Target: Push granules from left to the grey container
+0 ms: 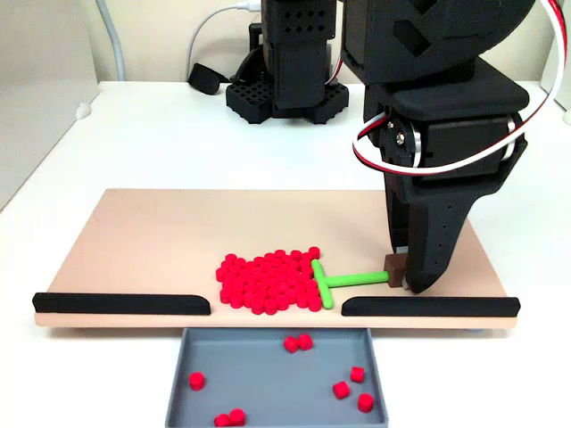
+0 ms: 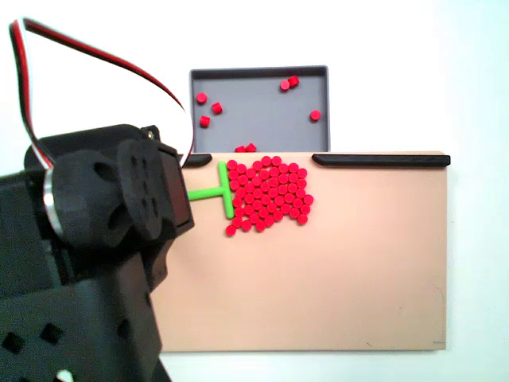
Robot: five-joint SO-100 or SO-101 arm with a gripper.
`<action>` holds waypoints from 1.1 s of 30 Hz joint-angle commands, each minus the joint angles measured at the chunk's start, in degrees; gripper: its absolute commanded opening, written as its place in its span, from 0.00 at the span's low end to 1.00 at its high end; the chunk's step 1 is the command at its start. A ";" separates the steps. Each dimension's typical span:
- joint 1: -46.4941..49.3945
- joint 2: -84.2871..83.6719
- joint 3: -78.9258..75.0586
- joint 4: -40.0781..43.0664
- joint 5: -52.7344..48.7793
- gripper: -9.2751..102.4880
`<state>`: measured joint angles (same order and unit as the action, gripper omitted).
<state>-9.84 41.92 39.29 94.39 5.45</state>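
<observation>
A dense pile of red granules [image 1: 268, 281] [image 2: 270, 195] lies on the tan board [image 1: 161, 232] [image 2: 358, 278], close to the gap between the black strips. The head of a green T-shaped pusher [image 1: 337, 283] [image 2: 223, 189] touches the pile's right side in a fixed view. My gripper [image 1: 403, 273] is shut on the brown block [image 1: 393, 267] at the end of the pusher's stem. The grey container [image 1: 268, 374] [image 2: 254, 103] sits just past the gap and holds several loose granules [image 1: 299, 342] [image 2: 289, 83]. In the overhead-like fixed view the arm [image 2: 103, 263] hides the gripper.
Two black strips [image 1: 120, 303] [image 1: 428, 306] line the board's edge on either side of the gap. The arm's base [image 1: 285, 89] and cables stand behind the board. The white table surrounds the board.
</observation>
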 commanded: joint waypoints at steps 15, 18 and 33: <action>1.41 -0.79 0.79 -0.18 -3.96 0.08; 1.41 -0.88 0.79 -0.18 -4.48 0.08; 1.93 -1.05 0.79 -0.18 -7.91 0.08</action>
<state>-8.79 41.92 39.29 94.39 -1.85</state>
